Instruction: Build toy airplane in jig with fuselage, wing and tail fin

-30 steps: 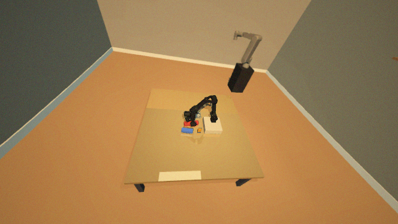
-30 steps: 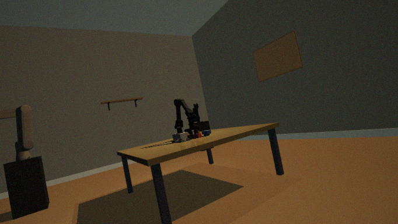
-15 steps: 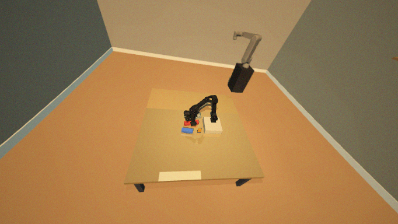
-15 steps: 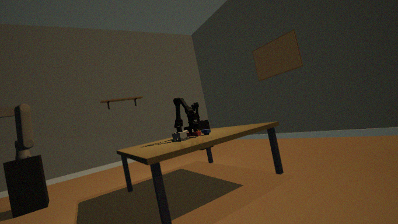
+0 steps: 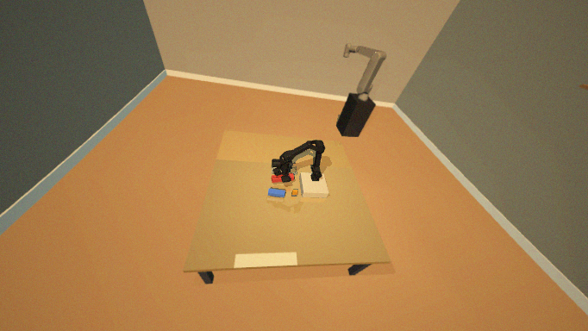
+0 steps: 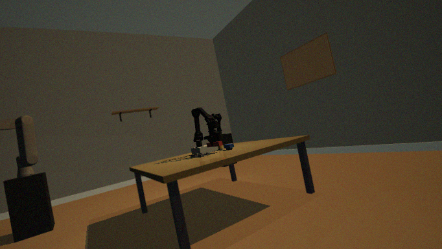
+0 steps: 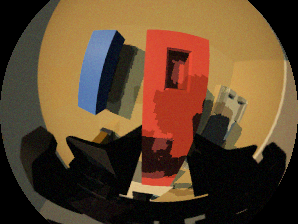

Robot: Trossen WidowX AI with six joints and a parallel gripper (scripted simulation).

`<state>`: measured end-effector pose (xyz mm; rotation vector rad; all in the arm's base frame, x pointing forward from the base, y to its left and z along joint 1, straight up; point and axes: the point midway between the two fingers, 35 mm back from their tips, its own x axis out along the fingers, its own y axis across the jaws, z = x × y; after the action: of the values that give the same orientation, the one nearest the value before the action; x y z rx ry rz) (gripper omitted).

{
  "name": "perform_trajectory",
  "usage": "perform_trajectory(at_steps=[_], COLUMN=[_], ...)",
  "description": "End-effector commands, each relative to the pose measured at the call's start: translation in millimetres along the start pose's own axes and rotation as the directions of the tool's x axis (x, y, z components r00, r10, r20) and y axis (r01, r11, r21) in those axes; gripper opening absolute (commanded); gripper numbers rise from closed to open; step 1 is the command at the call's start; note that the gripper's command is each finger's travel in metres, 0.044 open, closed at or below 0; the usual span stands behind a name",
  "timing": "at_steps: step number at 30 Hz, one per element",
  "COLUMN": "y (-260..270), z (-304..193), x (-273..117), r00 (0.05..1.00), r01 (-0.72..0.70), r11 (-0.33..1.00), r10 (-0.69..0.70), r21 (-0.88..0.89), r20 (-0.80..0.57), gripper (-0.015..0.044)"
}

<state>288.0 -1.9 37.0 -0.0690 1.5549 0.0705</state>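
Observation:
The red fuselage [image 5: 276, 178] [image 6: 219, 143] [image 7: 176, 107] is between the fingers of my gripper [image 5: 285, 177] [image 7: 164, 128], which is shut on it; it is held a little above the table. Its two sockets face up in the wrist view, the nearer one in shadow. The blue wing [image 5: 277, 192] [image 6: 229, 146] [image 7: 95, 70] lies on the table beside it, apart from it. The small orange tail fin [image 5: 295, 192] [image 7: 102, 135] lies near the wing, partly hidden by a finger in the wrist view. The pale grey jig [image 7: 234, 106] is on the fuselage's other side, partly hidden by the arm in the top view.
The white block [image 5: 315, 189] under the arm's base stands close to the fin. A pale flat strip [image 5: 265, 259] lies at the edge of the table [image 5: 241, 224]. Another arm on a black pedestal [image 5: 355, 115] [image 6: 29, 205] stands off the table.

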Motion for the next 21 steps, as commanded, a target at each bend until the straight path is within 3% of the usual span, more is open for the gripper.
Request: perform_trajectory(at_steps=[1,21], y=[-0.5,0.5], z=[1.8,-7.0], x=[-14.6,-72.8], r00=[1.0,1.0], r01=[0.004,0.004], r11=[1.0,1.0], r10=[-0.004,-0.004], r21=[0.002,0.002], r20=[0.011,0.011], gripper=[0.0,0.0])
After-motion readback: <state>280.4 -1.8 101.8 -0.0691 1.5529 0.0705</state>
